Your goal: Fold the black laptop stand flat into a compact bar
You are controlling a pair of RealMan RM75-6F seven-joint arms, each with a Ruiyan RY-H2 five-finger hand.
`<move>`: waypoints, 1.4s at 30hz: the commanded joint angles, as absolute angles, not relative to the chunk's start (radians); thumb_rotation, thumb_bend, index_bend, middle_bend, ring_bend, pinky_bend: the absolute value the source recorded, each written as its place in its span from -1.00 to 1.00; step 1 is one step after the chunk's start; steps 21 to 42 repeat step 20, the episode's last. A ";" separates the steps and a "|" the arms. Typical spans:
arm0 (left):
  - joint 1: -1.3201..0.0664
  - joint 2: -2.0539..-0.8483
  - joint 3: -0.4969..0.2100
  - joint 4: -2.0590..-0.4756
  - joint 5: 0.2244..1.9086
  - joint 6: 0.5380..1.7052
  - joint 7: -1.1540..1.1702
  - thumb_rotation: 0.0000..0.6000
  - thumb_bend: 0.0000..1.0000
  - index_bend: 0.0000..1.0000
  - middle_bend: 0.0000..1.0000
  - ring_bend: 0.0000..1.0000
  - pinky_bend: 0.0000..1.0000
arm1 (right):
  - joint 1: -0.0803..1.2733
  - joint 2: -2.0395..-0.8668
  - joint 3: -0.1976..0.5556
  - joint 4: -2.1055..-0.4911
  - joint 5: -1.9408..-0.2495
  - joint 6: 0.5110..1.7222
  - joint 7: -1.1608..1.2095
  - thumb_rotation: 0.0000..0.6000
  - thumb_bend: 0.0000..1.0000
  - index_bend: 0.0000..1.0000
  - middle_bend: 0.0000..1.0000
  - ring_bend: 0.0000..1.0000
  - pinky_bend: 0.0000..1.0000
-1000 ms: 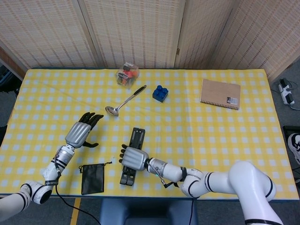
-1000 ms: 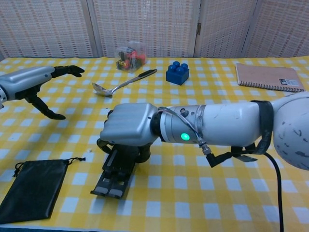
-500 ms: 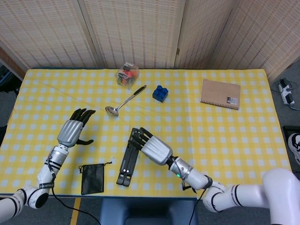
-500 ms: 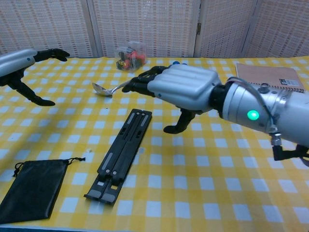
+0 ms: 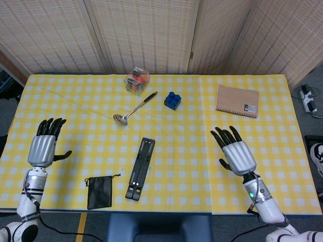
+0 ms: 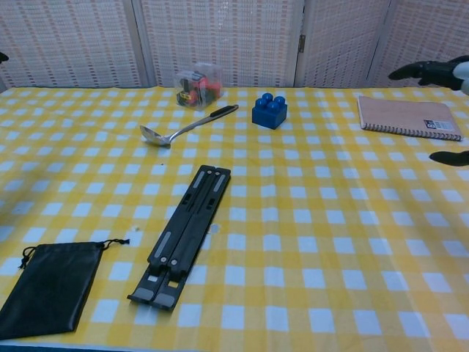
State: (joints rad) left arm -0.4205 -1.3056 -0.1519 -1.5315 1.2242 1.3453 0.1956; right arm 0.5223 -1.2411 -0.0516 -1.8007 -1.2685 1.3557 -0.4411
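The surface (image 5: 262, 151), covered in yellow-and-white check, is standing before woven screens (image 5: 151, 30). The stand (image 5: 141, 168), folded flat into a bar, is lying near its front edge beside a black pouch (image 5: 99, 191). A spoon (image 5: 135, 108), blue block (image 5: 172, 100), clear box (image 5: 137, 79) and notebook (image 5: 237, 101) are sitting farther back. The left robot hand (image 5: 43, 147) and right robot hand (image 5: 236, 154) are hovering apart, fingers spread, holding nothing.

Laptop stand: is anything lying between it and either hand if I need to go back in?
Nothing visible. The laptop stand lies folded on bare tablecloth between the left hand and right hand, both open. The black pouch sits nearer the table's front edge, off the left hand's direct line.
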 commanded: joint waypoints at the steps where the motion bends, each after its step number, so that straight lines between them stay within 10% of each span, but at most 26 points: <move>1: -0.362 -1.272 -0.123 -1.582 1.239 1.410 0.232 1.00 -0.63 -0.72 -0.74 -1.00 -1.00 | 0.435 -1.203 -0.087 -1.782 -1.275 1.408 -0.365 1.00 -0.39 -1.00 -0.86 -0.77 -0.90; 18: -0.141 -1.202 0.017 -1.662 1.430 1.623 0.181 1.00 -0.63 -0.74 -0.76 -1.00 -1.00 | 0.206 -1.166 -0.094 -1.675 -1.394 1.582 -0.150 1.00 -0.39 -1.00 -0.89 -0.87 -1.00; 42: -0.131 -1.207 0.018 -1.654 1.431 1.626 0.199 1.00 -0.63 -0.75 -0.75 -1.00 -1.00 | 0.196 -1.176 -0.088 -1.658 -1.411 1.585 -0.144 1.00 -0.39 -1.00 -0.89 -0.87 -1.00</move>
